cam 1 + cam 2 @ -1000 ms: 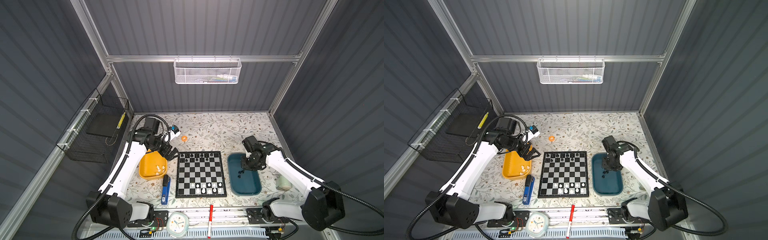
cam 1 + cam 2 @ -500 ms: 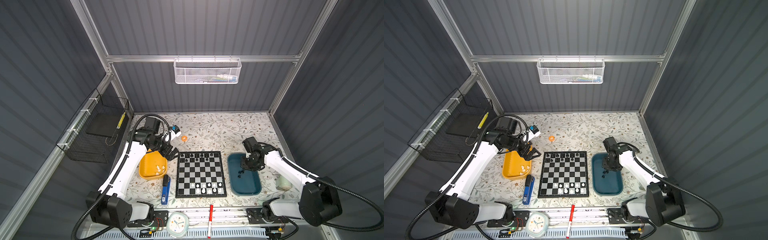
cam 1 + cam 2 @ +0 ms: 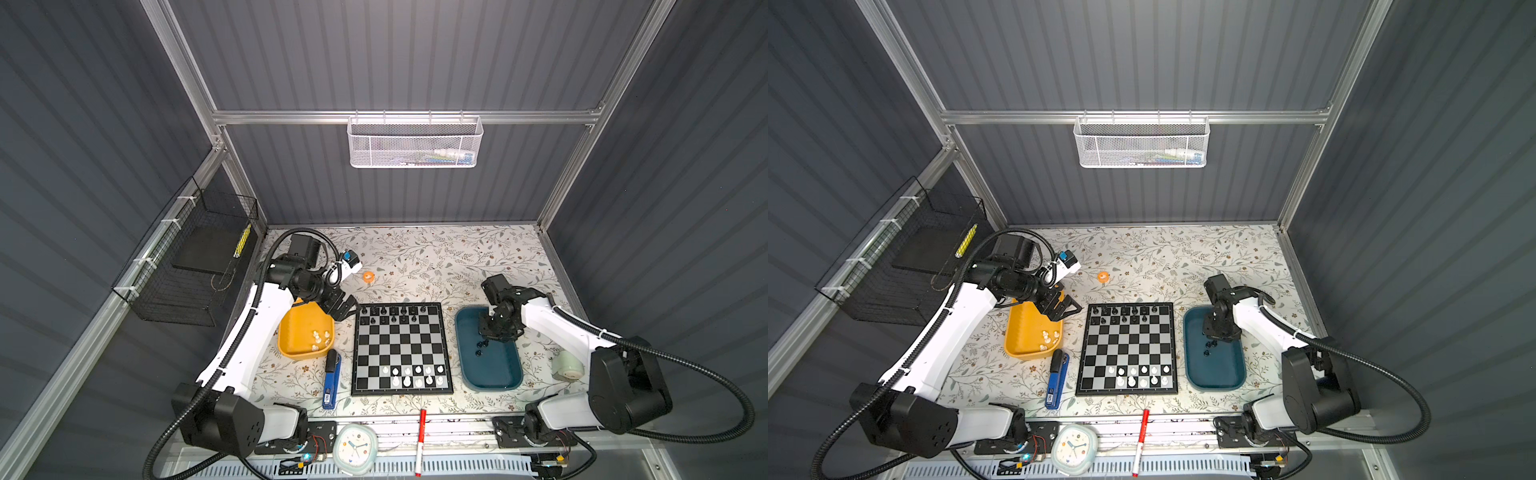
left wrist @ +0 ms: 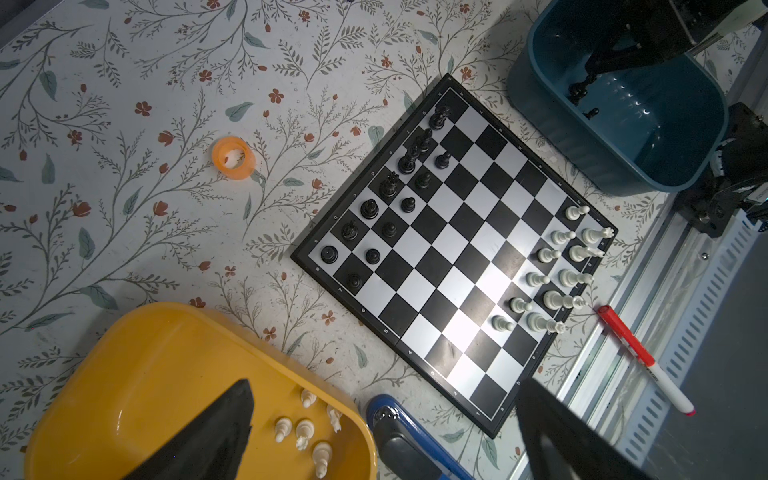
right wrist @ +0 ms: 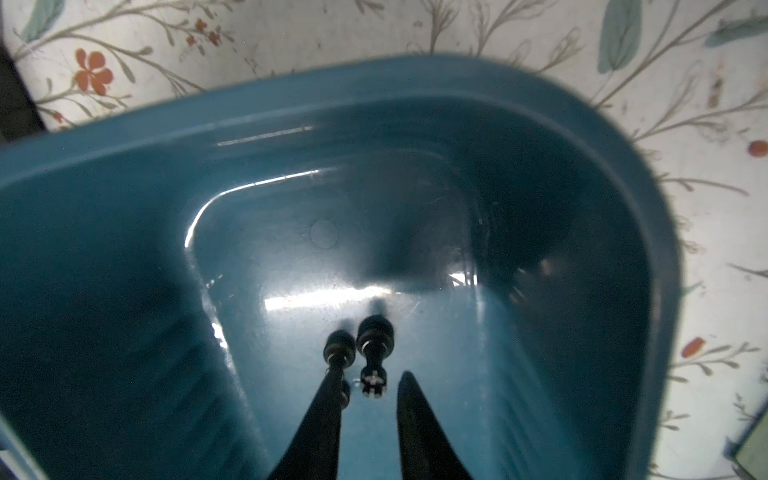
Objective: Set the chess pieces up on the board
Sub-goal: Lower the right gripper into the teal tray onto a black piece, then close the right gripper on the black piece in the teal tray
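The board point(image 3: 401, 347) lies mid-table, with black chess pieces point(image 3: 392, 311) on its two far rows and white ones point(image 3: 415, 374) on its near rows. Several more white pieces point(image 4: 305, 428) lie in the yellow tray point(image 3: 299, 332). My left gripper point(image 3: 343, 307) hovers wide open and empty between that tray's far end and the board's corner. My right gripper point(image 5: 370, 376) reaches down into the teal tray point(image 3: 498, 374), jaws narrowly open. A lying black piece point(image 5: 374, 336) sits just past its fingertips. A second black piece point(image 5: 340, 353) touches one finger.
A blue stapler point(image 3: 331, 380) lies between the yellow tray and the board. An orange ring point(image 3: 368, 276) sits behind the board. A red marker point(image 3: 421, 440) and a clock point(image 3: 353, 446) lie at the front rail. A pale green roll point(image 3: 567, 365) is right of the teal tray.
The right arm's shoulder has turned a little; its gripper has come down lower into the teal tray. The left arm has not moved.
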